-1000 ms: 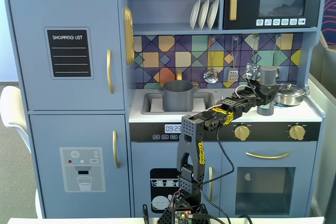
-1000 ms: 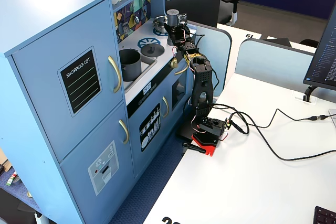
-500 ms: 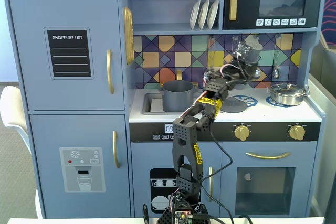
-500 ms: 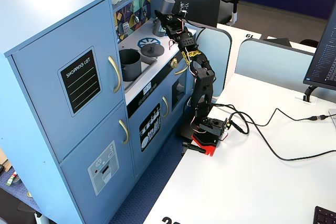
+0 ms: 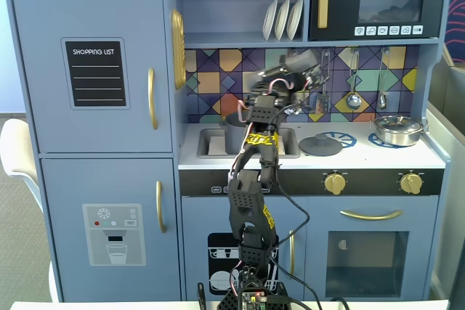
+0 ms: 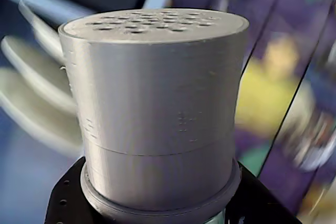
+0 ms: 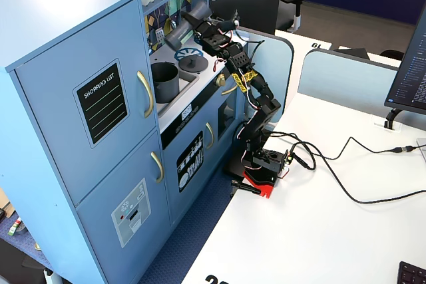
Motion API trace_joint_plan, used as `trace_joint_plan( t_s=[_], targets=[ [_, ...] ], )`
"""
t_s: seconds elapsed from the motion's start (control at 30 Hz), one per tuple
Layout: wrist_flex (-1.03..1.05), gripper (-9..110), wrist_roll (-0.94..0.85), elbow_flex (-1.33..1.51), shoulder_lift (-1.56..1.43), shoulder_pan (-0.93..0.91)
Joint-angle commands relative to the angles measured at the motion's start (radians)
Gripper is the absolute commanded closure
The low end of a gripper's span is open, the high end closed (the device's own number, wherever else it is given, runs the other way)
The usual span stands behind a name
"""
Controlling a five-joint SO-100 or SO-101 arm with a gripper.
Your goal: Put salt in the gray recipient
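Wrist view filled by the gray salt shaker (image 6: 157, 108), held by the gripper (image 6: 157, 203) clamped around its flanged base, perforated top tilted toward the camera. Raised in a fixed view above the toy kitchen (image 7: 60, 64) counter, near the gray pot (image 7: 164, 79) in the sink. Probably light, rigid, smooth plastic, so best gripped low at the ridge, firmly against slipping when tilted.

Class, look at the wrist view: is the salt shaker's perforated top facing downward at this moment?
No. In the wrist view the salt shaker stands with its holed face uppermost in the picture, its base seated in the gripper.
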State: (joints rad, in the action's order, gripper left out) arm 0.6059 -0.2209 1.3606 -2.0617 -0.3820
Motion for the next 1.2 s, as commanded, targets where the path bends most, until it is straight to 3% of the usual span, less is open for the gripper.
trace_joint_plan(
  t_s=[0.0,0.17,0.33,0.6,1.17],
  targets=[
    [0.018,101,0.206,0.0,-0.083,0.094],
    [0.026,101,0.422,0.025,-0.087,0.202],
    [0.061,101,0.747,0.031,-0.071,0.291],
    [0.005,101,1.046,0.078,-0.052,0.385],
    [-0.117,101,1.259,0.061,0.028,0.43]
  ],
)
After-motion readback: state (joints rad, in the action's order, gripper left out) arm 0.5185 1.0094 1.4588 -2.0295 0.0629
